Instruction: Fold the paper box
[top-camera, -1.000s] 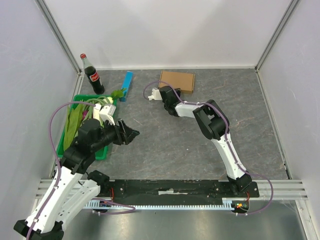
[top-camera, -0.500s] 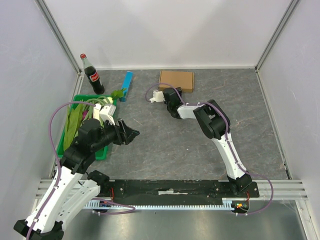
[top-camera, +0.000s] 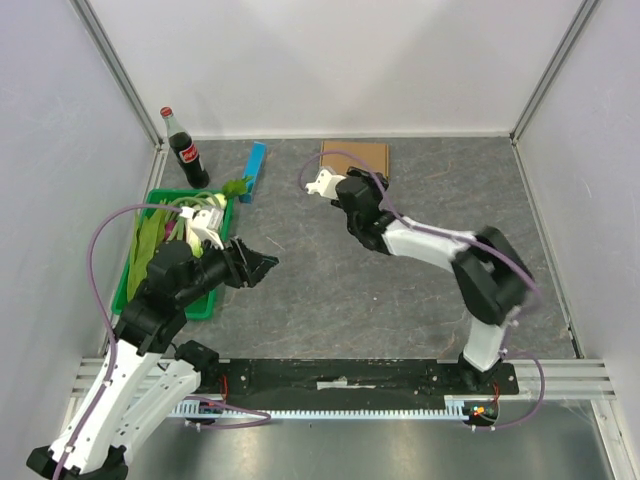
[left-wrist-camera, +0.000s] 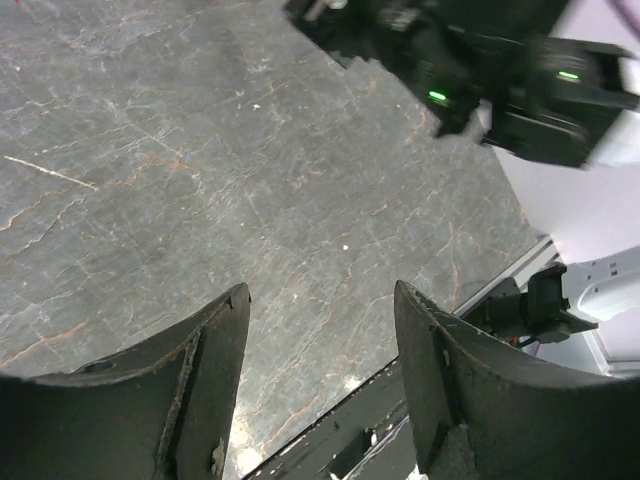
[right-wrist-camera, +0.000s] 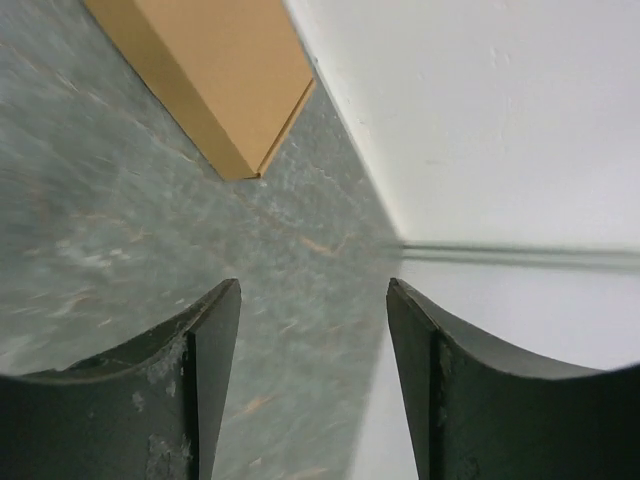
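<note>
The paper box (top-camera: 358, 156) is a flat brown cardboard piece lying at the back of the table, close to the back wall. In the right wrist view it (right-wrist-camera: 215, 70) shows at the upper left, beyond the fingers. My right gripper (top-camera: 360, 186) hovers just in front of the box's near edge. It is open and empty (right-wrist-camera: 313, 290), and it partly hides the box from above. My left gripper (top-camera: 263, 265) is open and empty (left-wrist-camera: 320, 295) over bare table at the left, far from the box.
A cola bottle (top-camera: 186, 152) stands at the back left. A slim blue bar (top-camera: 254, 171) lies beside it. A green tray (top-camera: 205, 304) with leafy greens sits under my left arm. White walls close in the back and both sides.
My right arm has lifted and bent more, its elbow swinging right and toward the near edge. Its gripper has shifted slightly right and up, away from the box. My left arm has hardly moved.
</note>
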